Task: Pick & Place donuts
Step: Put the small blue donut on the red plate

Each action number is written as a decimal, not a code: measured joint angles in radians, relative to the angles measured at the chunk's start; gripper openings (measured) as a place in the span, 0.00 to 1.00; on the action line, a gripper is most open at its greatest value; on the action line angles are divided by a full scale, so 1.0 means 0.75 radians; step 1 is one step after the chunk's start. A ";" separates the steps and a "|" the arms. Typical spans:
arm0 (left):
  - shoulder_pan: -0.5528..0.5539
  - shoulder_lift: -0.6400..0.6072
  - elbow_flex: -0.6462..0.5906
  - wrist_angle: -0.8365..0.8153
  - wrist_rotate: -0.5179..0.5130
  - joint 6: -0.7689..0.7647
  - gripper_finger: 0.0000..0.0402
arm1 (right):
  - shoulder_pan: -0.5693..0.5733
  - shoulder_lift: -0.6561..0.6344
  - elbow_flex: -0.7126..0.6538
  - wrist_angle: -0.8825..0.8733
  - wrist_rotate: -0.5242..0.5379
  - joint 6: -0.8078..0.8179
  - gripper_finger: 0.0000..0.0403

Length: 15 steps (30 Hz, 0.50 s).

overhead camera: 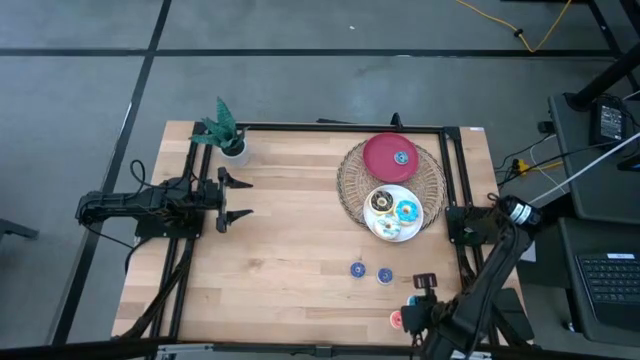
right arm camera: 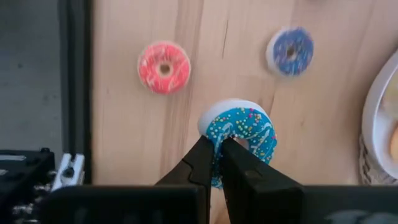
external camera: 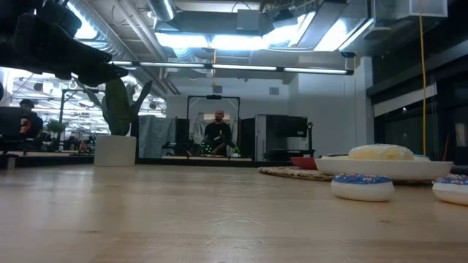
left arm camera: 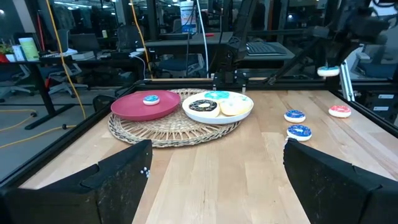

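My right gripper point(right arm camera: 219, 148) point(overhead camera: 419, 296) hovers by the table's near right corner, shut on a coin-sized blue sprinkled donut point(right arm camera: 240, 129) point(left arm camera: 328, 71). The red-pink donut point(right arm camera: 164, 66) point(overhead camera: 396, 319) lies flat on the wood just beside it. Two small blue donuts point(overhead camera: 357, 268) point(overhead camera: 385, 275) lie flat a little to the left. The white plate point(overhead camera: 372, 222) holds the chocolate point(overhead camera: 380, 203), blue-iced point(overhead camera: 407, 211) and white-iced point(overhead camera: 390, 229) donuts. Another small blue donut point(overhead camera: 402, 157) rests on the red plate point(overhead camera: 380, 165). My left gripper point(overhead camera: 236, 198) point(left arm camera: 217, 180) waits open at the table's left. My right gripper pinches the small blue donut by the near side of its ring point(right arm camera: 217, 134) between the two fingers, which come from above pointing down. One fingertip point(right arm camera: 233, 149) sits at the hole, the other at the outer edge. The donut is lifted clear of the table, tilted.
Both plates sit on a round wicker mat point(overhead camera: 352, 185) at the far right. A potted plant point(overhead camera: 225, 130) stands at the far left corner. A black frame rail point(overhead camera: 458, 200) runs along the right edge. Bare wood spans the table's middle. A person point(external camera: 218, 135) stands far behind the table.
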 joint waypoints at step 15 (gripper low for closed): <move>0.000 0.000 0.000 0.000 0.001 0.000 0.88 | -0.094 0.000 0.332 0.005 -0.001 -0.436 0.07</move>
